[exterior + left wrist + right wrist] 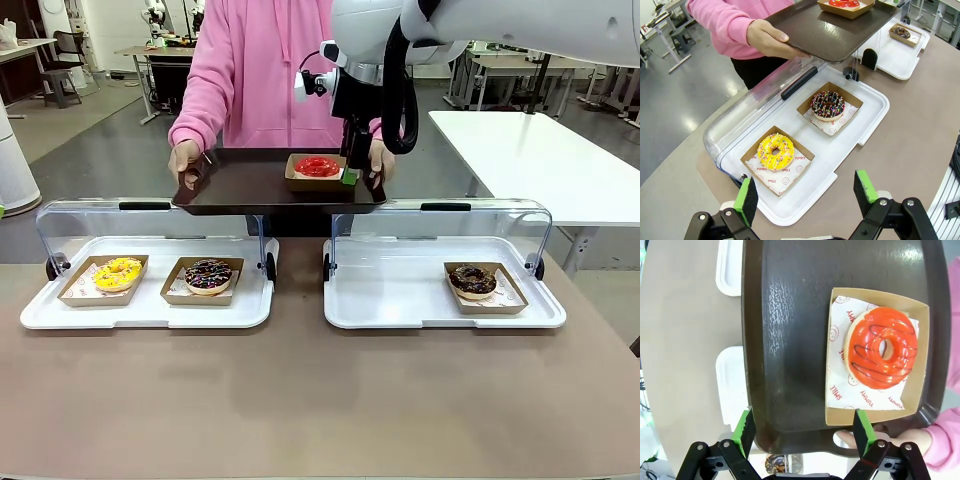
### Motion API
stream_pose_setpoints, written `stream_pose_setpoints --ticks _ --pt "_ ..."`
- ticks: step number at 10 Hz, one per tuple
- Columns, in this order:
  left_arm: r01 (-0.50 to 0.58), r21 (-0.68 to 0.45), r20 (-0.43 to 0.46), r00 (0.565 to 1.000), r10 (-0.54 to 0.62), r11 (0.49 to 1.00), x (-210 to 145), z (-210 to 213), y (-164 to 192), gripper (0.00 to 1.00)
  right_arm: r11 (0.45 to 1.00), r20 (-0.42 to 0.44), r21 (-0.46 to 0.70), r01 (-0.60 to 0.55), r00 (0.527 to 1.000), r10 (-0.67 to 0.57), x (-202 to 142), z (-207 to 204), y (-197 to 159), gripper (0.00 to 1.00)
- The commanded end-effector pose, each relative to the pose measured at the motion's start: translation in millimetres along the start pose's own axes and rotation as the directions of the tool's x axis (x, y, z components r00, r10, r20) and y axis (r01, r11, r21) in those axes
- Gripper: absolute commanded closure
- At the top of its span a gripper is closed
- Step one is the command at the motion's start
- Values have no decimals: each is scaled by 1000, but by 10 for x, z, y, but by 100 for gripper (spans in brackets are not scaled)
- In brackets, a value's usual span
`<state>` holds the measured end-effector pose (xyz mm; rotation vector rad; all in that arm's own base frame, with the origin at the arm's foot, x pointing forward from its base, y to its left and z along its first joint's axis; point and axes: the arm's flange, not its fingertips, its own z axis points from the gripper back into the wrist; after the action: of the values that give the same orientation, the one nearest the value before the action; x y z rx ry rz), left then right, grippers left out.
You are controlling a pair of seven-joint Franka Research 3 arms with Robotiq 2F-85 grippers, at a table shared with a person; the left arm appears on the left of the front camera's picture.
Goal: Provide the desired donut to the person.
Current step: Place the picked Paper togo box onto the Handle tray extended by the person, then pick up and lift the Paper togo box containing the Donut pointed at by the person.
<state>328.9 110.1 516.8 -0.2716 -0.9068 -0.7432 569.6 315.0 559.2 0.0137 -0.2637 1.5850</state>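
A person [258,70] in a pink hoodie holds a dark brown tray [250,188] at the far side of the table, one hand [184,160] on each end. On it sits a cardboard box [875,294] with a red-glazed donut [882,348], striped with dark lines, on a paper liner [840,385] printed "SMILE" and "YUMMY" in red. The right gripper [804,435] hangs over the box's edge, jaws spread wide and empty. The left gripper [806,195], likewise spread and empty, is held back from the left white tray [855,145], pointing toward it at a slant. This tray carries a yellow donut [775,151] and a sprinkled chocolate donut [828,104], each in a box on the same printed liner. The right white tray [400,300] carries one chocolate donut [473,281]. Both clear lids [150,215] stand open.
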Motion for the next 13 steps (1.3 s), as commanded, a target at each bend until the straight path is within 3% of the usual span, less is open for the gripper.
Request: stream_pose_setpoints --ticks 1,13 --pt "-3 -7 9 1000 3 1000 -12 -2 10 0 1000 3 0 -2 1000 2 15 -24 1 0" --pt "-3 -7 9 1000 3 1000 -12 -2 10 0 1000 3 0 -2 1000 2 15 -24 1 0"
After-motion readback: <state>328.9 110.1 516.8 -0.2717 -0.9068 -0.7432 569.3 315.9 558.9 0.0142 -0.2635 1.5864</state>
